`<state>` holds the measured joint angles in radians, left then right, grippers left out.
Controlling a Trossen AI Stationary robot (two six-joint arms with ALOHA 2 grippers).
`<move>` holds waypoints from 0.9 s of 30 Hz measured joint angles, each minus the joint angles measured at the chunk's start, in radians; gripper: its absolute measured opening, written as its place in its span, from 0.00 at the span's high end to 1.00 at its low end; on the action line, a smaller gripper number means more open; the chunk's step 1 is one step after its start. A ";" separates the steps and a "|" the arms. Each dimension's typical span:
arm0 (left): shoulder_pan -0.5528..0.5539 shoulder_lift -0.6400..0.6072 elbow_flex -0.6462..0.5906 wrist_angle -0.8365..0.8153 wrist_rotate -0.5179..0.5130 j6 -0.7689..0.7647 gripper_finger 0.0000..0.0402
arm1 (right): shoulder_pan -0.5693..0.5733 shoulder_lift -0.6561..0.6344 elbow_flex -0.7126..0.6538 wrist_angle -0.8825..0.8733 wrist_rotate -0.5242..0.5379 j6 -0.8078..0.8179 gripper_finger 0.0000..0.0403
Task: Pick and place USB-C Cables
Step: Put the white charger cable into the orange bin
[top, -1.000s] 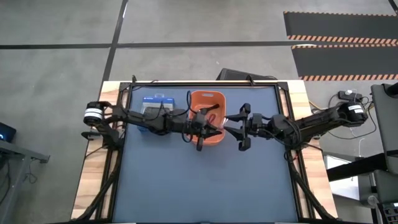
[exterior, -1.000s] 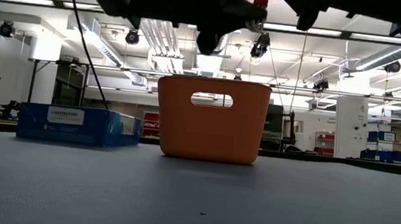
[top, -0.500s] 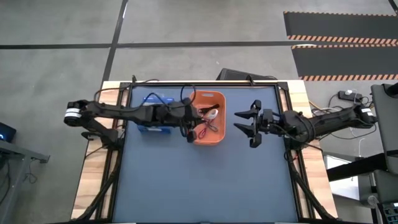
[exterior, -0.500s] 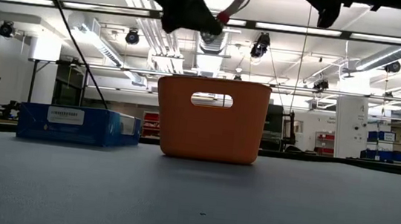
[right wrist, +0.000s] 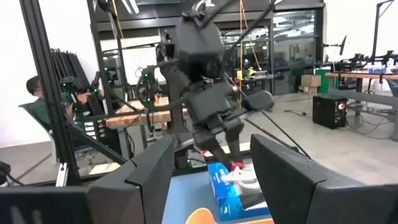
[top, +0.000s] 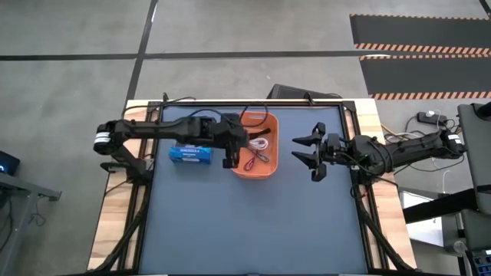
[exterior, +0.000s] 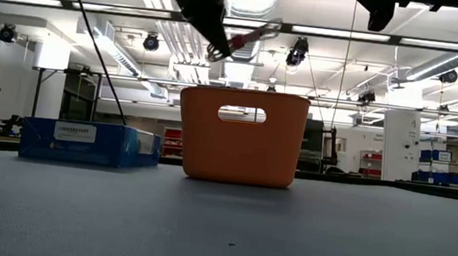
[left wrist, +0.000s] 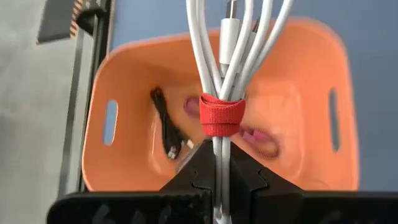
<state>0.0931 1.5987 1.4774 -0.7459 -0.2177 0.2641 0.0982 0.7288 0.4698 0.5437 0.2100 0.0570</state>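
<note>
White cable with red tie (left wrist: 222,74) is pinched between the left gripper (left wrist: 219,167) fingers, hanging lengthwise out from the fingertips, above the left rim of the orange basket (top: 270,169). Black cable (left wrist: 166,124) and red cable (top: 255,159) lie inside. Basket opening lies just to the gripper's right. Right gripper (top: 312,149) waits spread, beside the basket's right wall.

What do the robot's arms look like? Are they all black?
Mostly. The left arm and right arm are dark, thin and jointed, each with a silvery-white band near its outer end. Black cables loop along them. The left gripper and right gripper each have two dark fingers; the right one's fingers look flat and blocky.
</note>
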 joint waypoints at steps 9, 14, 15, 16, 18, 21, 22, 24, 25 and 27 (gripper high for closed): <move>0.096 0.066 0.025 -0.002 0.001 0.093 1.00 | 0.000 -0.019 0.000 -0.015 0.000 0.005 0.50; 0.147 0.104 0.023 0.016 0.003 0.127 1.00 | 0.000 -0.030 0.000 -0.016 0.000 0.003 0.50; 0.153 0.117 0.022 0.026 0.003 0.137 1.00 | 0.000 -0.029 0.000 -0.015 0.000 0.004 0.50; 0.159 0.128 0.023 0.040 0.003 0.141 1.00 | 0.000 -0.030 0.000 -0.015 0.000 0.004 0.50; 0.173 0.153 0.027 0.043 0.008 0.144 1.00 | 0.000 -0.031 0.000 -0.016 0.000 0.004 0.50; 0.192 0.191 0.031 0.074 0.008 0.168 1.00 | 0.000 -0.031 0.000 -0.019 0.000 0.003 0.50; 0.198 0.205 0.031 0.077 0.008 0.183 1.00 | 0.000 -0.030 0.000 -0.019 0.000 0.004 0.50; 0.209 0.231 0.031 0.096 0.007 0.197 1.00 | 0.000 -0.029 0.000 -0.023 0.000 0.003 0.50; 0.213 0.246 0.032 0.094 0.008 0.200 1.00 | 0.000 -0.027 0.000 -0.023 0.000 0.004 0.50; 0.223 0.268 0.035 0.111 0.008 0.211 1.00 | 0.000 -0.026 0.000 -0.027 0.000 0.004 0.50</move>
<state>0.3160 1.8669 1.5124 -0.6350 -0.2092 0.4755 0.0978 0.7025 0.4698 0.5163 0.2104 0.0606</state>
